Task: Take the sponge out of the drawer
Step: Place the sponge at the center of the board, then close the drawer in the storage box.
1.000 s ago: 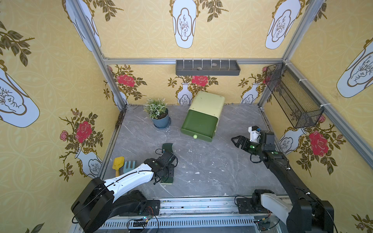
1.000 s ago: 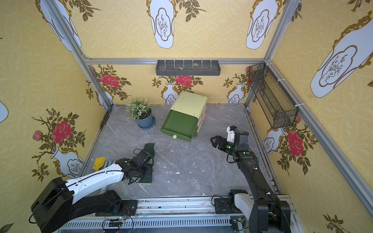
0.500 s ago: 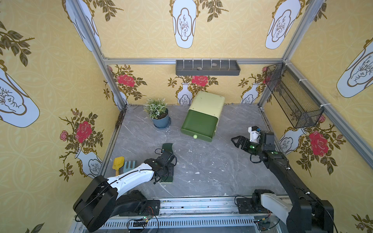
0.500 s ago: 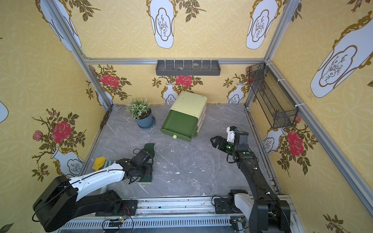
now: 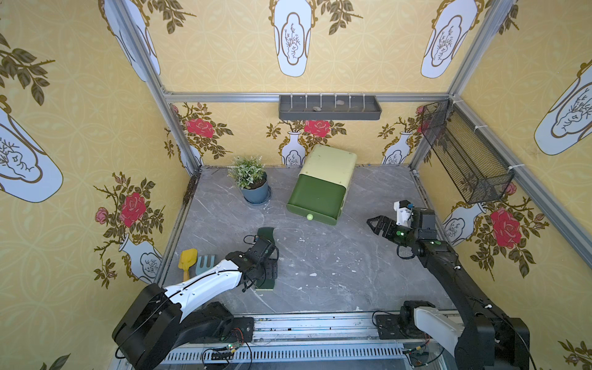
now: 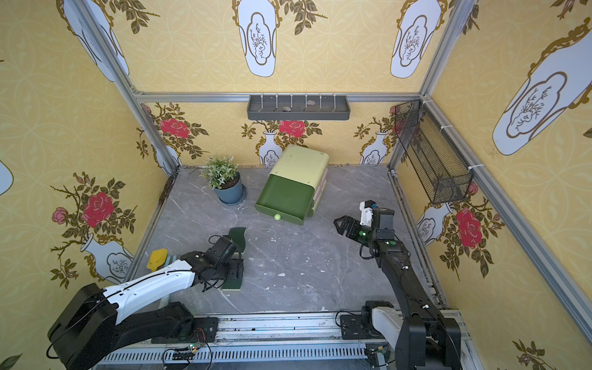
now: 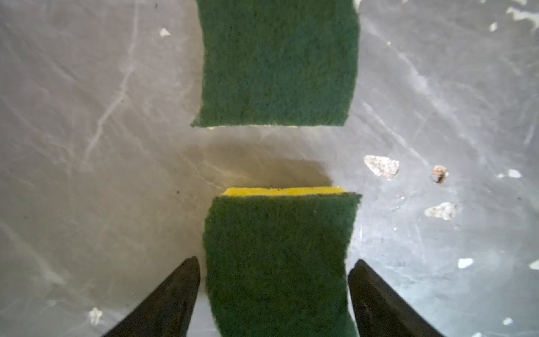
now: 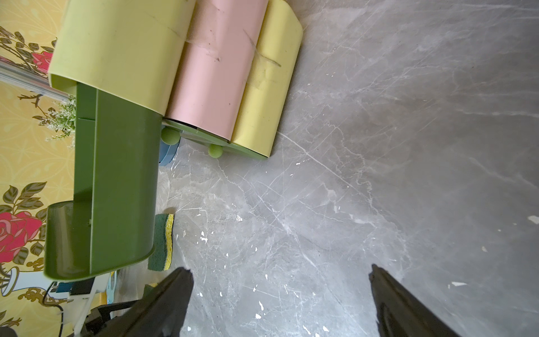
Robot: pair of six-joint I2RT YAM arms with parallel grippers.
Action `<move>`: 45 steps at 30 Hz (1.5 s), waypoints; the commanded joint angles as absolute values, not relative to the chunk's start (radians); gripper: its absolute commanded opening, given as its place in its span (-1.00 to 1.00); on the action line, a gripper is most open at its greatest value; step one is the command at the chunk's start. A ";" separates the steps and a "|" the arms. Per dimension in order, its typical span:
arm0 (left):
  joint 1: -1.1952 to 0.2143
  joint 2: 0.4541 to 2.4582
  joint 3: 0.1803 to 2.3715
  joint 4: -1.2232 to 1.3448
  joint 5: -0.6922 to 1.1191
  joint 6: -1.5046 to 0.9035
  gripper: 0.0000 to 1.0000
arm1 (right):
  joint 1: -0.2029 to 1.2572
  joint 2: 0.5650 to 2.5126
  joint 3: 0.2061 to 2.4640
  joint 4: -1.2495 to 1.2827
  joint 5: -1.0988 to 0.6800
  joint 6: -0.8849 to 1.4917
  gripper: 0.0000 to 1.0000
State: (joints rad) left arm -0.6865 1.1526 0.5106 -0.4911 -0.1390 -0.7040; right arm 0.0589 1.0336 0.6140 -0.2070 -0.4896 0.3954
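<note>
Two green-topped yellow sponges are out on the grey floor. One sponge point(image 5: 265, 284) point(image 7: 277, 256) lies between the fingers of my left gripper point(image 5: 267, 272) point(image 7: 275, 262), which is open, with a narrow gap on each side. The other sponge point(image 5: 267, 234) point(image 7: 277, 61) point(image 8: 163, 242) lies just ahead of it, toward the drawer. The dark green drawer point(image 5: 317, 200) point(image 8: 116, 186) stands pulled out of its pale yellow-green cabinet point(image 5: 330, 163). Its inside is empty. My right gripper point(image 5: 373, 224) point(image 8: 280, 268) hovers open and empty to the right of the drawer.
A potted plant point(image 5: 251, 182) stands left of the cabinet. A yellow toy shovel point(image 5: 186, 261) and a blue rake point(image 5: 205, 262) lie by the left wall. A black wire basket point(image 5: 464, 160) hangs on the right wall and a grey shelf point(image 5: 330, 107) on the back wall.
My left gripper's fingers have spread and let go of the sponge, which now lies loose between them. The right arm has not moved.
</note>
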 commanded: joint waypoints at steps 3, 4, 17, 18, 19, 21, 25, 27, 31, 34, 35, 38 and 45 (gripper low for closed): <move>-0.686 1.085 0.543 -0.567 -0.146 -0.707 0.83 | 0.063 1.034 0.611 -0.194 -0.495 0.392 0.95; -0.686 1.071 0.553 -0.578 -0.147 -0.707 0.84 | 0.063 1.034 0.612 -0.196 -0.495 0.392 0.95; -0.686 0.904 0.605 -0.414 -0.031 -0.732 0.89 | 0.086 1.047 0.636 -0.197 -0.503 0.404 0.95; -0.686 0.904 0.602 -0.376 -0.011 -0.739 0.89 | 0.087 1.050 0.638 -0.198 -0.502 0.404 0.95; -0.686 0.908 0.597 -0.326 0.012 -0.748 0.89 | 0.088 1.054 0.642 -0.198 -0.500 0.403 0.95; -0.686 0.922 0.594 -0.241 0.053 -0.770 0.86 | 0.090 1.061 0.646 -0.199 -0.500 0.403 0.95; -0.684 0.967 0.594 -0.063 0.135 -0.823 0.80 | 0.097 1.068 0.650 -0.197 -0.499 0.405 0.95; -0.683 0.993 0.592 0.023 0.171 -0.853 0.75 | 0.097 1.069 0.652 -0.199 -0.498 0.405 0.95; -0.675 1.059 0.597 0.174 0.231 -0.903 0.68 | 0.097 1.071 0.651 -0.200 -0.493 0.402 0.95; -0.665 1.120 0.620 0.229 0.270 -0.920 0.60 | 0.097 1.075 0.651 -0.201 -0.492 0.399 0.95; -0.662 1.138 0.627 0.239 0.277 -0.920 0.58 | 0.098 1.076 0.652 -0.201 -0.492 0.397 0.95; -0.650 1.200 0.652 0.267 0.295 -0.922 0.46 | 0.097 1.077 0.651 -0.202 -0.492 0.395 0.95; -0.621 1.326 0.721 0.310 0.335 -0.906 0.09 | 0.098 1.075 0.654 -0.210 -0.487 0.386 0.95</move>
State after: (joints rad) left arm -0.6262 1.2984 0.7025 0.2535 0.3004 -0.9169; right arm 0.0971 1.0760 0.6441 -0.2077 -0.4889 0.3985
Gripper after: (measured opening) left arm 0.559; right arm 0.975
